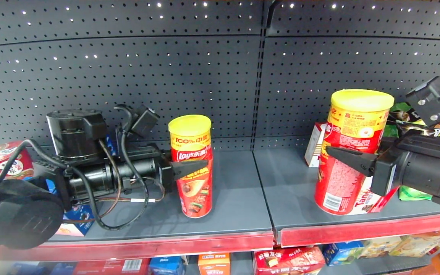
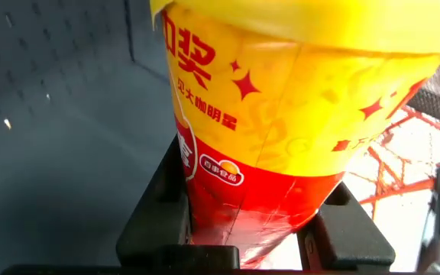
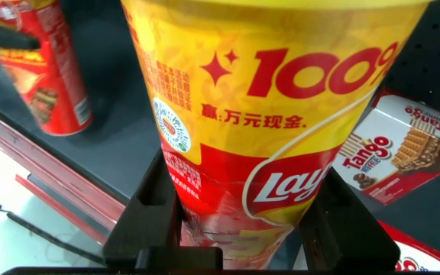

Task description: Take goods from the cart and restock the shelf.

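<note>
My left gripper (image 1: 194, 168) clamps a yellow-lidded red cylindrical chip can (image 1: 191, 193) upright on the grey metal shelf (image 1: 235, 206), while my right gripper (image 1: 343, 157) grips a larger, similar can (image 1: 353, 118).

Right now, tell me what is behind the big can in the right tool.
Behind the big can: an upright red-and-white box, a wafer box and green packets. The can covers part of each and whatever lies directly behind its middle.

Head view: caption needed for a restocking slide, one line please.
Left gripper holds the left chip can, right gripper the right chip can, both yellow-lidded, at the grey shelf.
</note>
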Robot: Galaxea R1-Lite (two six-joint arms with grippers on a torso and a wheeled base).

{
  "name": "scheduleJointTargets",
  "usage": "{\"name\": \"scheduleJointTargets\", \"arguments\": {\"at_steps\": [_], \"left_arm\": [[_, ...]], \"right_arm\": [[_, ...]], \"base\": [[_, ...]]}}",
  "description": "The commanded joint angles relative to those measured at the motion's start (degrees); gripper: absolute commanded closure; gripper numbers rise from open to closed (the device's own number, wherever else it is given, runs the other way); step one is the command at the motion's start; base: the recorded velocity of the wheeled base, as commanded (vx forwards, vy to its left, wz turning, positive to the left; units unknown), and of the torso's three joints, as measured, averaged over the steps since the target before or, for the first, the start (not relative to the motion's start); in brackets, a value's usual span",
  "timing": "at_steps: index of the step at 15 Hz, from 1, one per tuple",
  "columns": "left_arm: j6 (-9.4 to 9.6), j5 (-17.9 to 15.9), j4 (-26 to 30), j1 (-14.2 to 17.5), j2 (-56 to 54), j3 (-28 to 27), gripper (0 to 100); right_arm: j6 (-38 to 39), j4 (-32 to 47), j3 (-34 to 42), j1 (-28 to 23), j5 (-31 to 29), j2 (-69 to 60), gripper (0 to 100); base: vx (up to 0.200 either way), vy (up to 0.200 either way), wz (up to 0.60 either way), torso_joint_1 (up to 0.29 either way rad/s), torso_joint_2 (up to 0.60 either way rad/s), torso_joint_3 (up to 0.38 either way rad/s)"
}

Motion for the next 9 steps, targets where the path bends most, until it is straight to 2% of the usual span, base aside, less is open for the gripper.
{"name": "scheduleJointTargets", "arguments": {"at_steps": [1,9], "left_arm": [[0.1,0.0,-0.1,-0.1,-2.9,3.2,100],[0.1,0.0,-4.8,-0.6,1.3,4.8,100]], "right_arm": [[0.0,0.0,-0.1,0.1,0.0,0.0,100],[-0.1,-0.1,-0.1,0.0,0.0,0.0,100]], "base": [[0.0,0.0,0.0,0.0,0.0,0.0],[0.0,0.0,0.0,0.0,0.0,0.0]]}}
